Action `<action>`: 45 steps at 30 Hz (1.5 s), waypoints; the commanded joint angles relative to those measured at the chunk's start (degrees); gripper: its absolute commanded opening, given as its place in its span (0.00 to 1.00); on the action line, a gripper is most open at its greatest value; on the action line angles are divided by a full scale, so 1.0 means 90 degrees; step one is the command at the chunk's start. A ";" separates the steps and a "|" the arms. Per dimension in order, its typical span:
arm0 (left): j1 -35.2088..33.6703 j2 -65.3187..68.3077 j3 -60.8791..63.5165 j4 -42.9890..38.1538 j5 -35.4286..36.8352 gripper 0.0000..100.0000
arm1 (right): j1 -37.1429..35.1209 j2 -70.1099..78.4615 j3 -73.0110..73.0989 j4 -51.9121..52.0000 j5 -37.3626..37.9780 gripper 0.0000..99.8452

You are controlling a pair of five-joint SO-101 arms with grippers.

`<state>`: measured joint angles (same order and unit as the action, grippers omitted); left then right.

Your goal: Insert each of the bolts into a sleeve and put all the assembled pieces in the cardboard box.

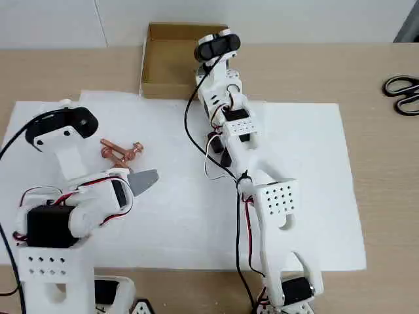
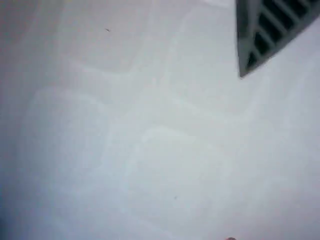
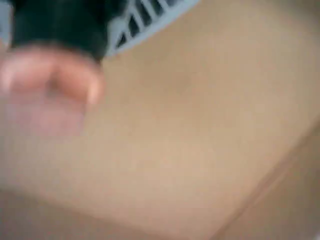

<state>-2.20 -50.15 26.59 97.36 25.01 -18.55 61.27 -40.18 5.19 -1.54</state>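
Nearest, the left gripper hangs low over the white foam sheet; I cannot tell whether it is open or closed. Just beyond it lies a loose heap of copper bolts; a careless sweep there would probably scatter them or roll one off the sheet. Farther off, the right gripper is over the floor of the cardboard box, apparently clamped on a blurred copper piece; it sits near the box's right wall. If the piece is let go too high or tilted, the bolt may slip out of its sleeve; if it is let go too close to the wall, it may catch on the rim.
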 commanded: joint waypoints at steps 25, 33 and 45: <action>-0.0020 -0.0068 -0.0015 0.0010 -0.0020 0.34 | 0.0269 -0.2945 -0.0899 0.4567 0.0039 0.20; 0.0000 -0.0068 0.0005 0.0010 -0.0020 0.34 | 0.0230 -0.4010 -0.0899 0.7282 -0.0117 0.20; 0.0000 -0.0068 0.0015 0.0010 -0.0020 0.34 | 0.0083 -0.3873 -0.0674 1.0027 -0.1817 0.20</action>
<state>-2.20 -50.15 26.86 97.36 25.10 -17.32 27.34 -45.54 94.07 -16.40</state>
